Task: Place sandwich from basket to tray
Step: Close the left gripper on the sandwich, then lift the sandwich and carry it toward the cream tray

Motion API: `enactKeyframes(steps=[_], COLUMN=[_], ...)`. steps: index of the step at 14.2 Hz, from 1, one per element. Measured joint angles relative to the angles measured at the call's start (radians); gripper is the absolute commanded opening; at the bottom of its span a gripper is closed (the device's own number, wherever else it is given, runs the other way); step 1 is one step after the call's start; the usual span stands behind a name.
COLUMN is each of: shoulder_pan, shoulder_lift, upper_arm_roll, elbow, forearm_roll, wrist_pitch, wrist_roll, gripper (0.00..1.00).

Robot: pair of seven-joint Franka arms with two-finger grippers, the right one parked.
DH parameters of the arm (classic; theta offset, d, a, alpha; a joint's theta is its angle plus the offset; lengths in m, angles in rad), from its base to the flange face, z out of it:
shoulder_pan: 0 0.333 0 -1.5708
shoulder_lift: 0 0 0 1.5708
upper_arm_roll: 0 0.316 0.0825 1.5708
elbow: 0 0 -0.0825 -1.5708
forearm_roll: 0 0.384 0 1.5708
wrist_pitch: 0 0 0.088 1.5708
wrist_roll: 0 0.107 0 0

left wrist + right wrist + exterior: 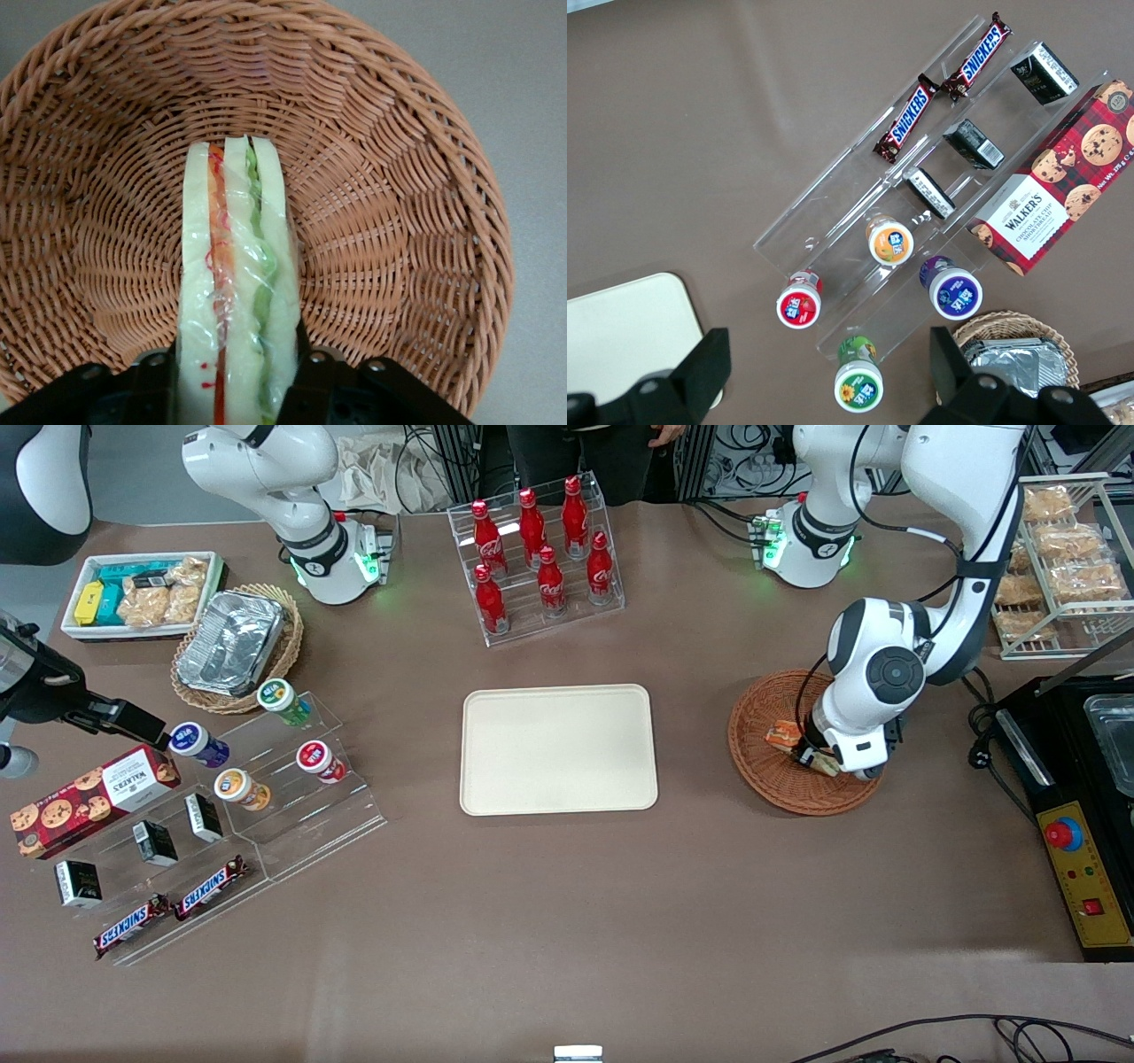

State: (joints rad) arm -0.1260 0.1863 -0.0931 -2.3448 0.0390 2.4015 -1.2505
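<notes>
The gripper is down in the basket, its fingers pinching the sandwich by its two bread faces. The sandwich stands on edge inside the basket. Raise it straight up until it clears the woven rim, keeping the squeeze gentle, then carry it level to the bare tray.

A brown table fills the scene, evenly lit, with tangled cables at its edge.

Bright, even, sharp; soft shadows.
</notes>
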Motion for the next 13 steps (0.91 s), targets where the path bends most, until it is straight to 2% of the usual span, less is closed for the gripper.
enactKeyframes(steps=[4,6,11,13], shoulder_pan=[0.000,-0.002,-0.011,-0.014], shoulder_lift=[-0.034,-0.084,-0.156,-0.169], upper_arm_roll=[0.000,-0.002,-0.056,-0.091], elbow=[0.003,0.038,0.329,0.410], forearm_roll=[0.002,0.004,0.004,0.004], wrist_pitch=[-0.012,-0.087,-0.468,-0.539], wrist_roll=[0.001,0.024,0.149,0.264], gripper=[0.00,0.00,0.00,0.00])
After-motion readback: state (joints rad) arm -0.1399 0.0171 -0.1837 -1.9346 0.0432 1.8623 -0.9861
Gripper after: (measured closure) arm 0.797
